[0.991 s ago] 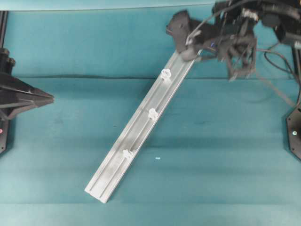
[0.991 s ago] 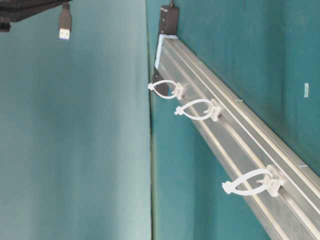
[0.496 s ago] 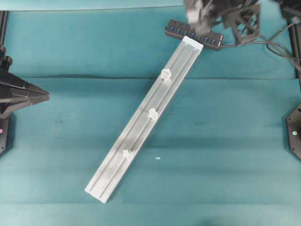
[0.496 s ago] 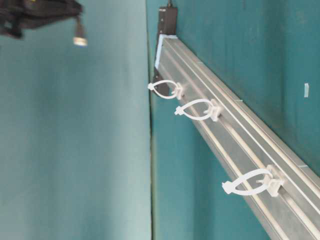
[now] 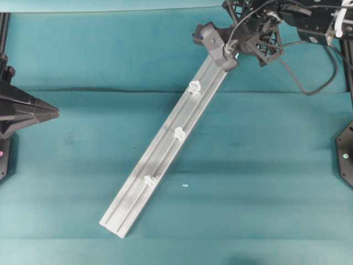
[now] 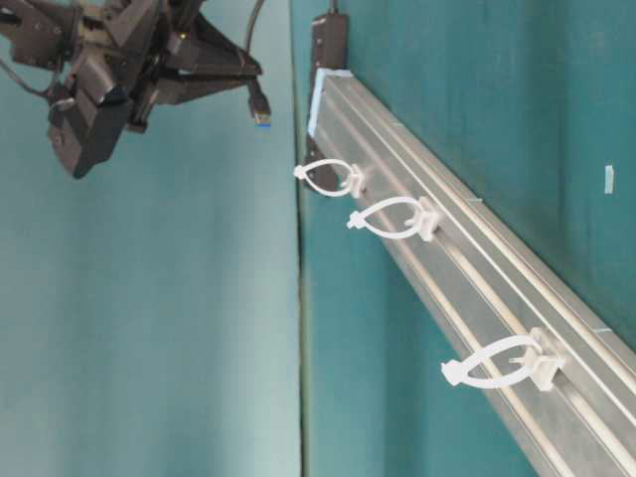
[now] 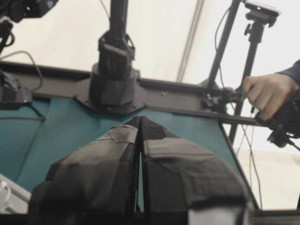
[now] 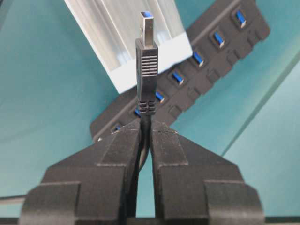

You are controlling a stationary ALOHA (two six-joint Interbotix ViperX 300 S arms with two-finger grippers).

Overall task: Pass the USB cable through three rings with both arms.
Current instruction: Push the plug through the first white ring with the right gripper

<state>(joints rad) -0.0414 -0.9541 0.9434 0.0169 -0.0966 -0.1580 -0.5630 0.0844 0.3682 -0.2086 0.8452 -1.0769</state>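
usb cable [image 8: 146,65] upright in right tool [image 8: 144,136]

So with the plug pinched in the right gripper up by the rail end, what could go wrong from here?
1. The right gripper pinches the USB cable on the cord just behind the plug, so the plug sticks out unsupported and could tilt on contact with the first of the three rings.
2. The rings are narrow loops, so a slightly off approach may snag the plug.
3. The hub lies right beside the rail end; the gripper could bump it.
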